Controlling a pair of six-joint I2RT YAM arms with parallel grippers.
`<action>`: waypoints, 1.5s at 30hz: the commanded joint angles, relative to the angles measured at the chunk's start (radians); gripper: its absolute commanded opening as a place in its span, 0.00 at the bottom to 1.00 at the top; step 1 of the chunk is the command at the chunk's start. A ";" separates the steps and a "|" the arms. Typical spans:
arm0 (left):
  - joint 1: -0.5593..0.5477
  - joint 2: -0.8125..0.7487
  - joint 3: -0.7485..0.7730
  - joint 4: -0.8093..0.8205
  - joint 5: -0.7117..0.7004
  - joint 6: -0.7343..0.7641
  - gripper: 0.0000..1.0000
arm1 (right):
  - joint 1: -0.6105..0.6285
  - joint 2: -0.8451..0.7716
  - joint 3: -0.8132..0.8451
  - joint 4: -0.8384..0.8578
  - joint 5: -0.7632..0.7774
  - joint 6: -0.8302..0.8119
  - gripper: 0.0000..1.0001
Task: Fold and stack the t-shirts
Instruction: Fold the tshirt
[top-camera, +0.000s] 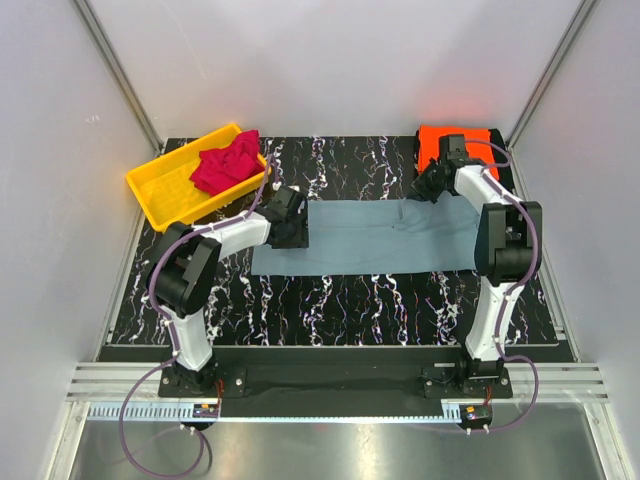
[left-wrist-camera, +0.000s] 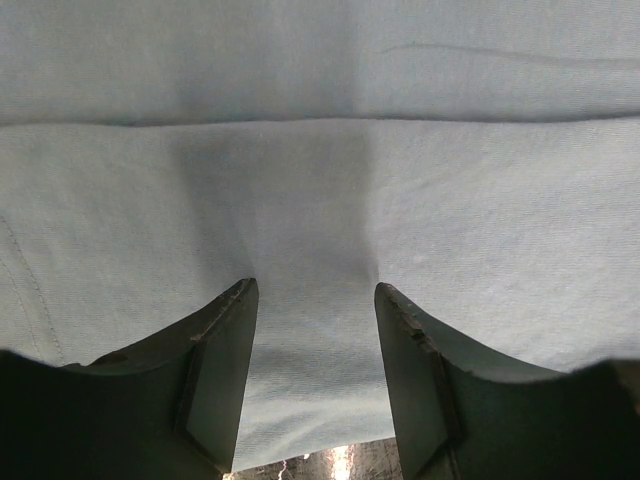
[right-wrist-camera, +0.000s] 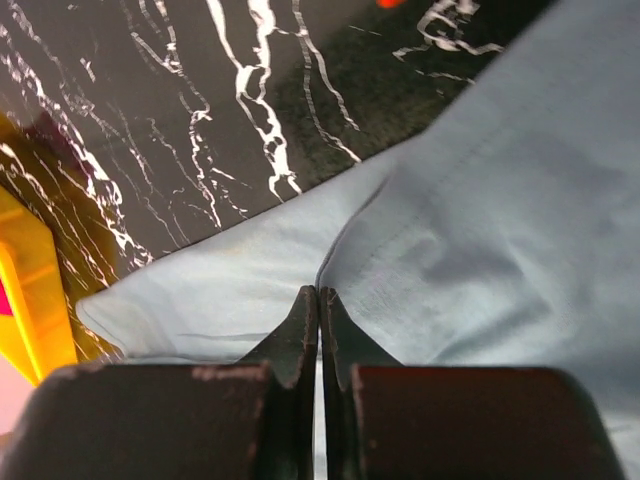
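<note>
Right tool (right-wrist-camera: 318, 293) closed, pinching the grey-blue t-shirt (right-wrist-camera: 480, 220) only at its tips; a pull could slip it free; left tool (left-wrist-camera: 315, 288) gapes over cloth, holding nothing.

top: overhead, far | wrists: close, downward | shared: grey-blue t-shirt (top-camera: 380, 235)

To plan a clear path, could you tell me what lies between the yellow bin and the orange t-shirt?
Only bare marbled tabletop, seen in the top view.
</note>
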 joint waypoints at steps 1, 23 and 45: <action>0.003 0.002 -0.009 0.024 -0.024 -0.004 0.55 | 0.013 0.011 0.056 0.048 -0.039 -0.082 0.00; -0.016 0.032 -0.047 0.024 -0.017 -0.048 0.54 | 0.096 0.115 0.128 0.119 -0.148 -0.239 0.00; -0.019 0.040 -0.043 0.029 -0.013 -0.066 0.55 | 0.096 -0.405 -0.459 0.213 0.374 0.080 0.00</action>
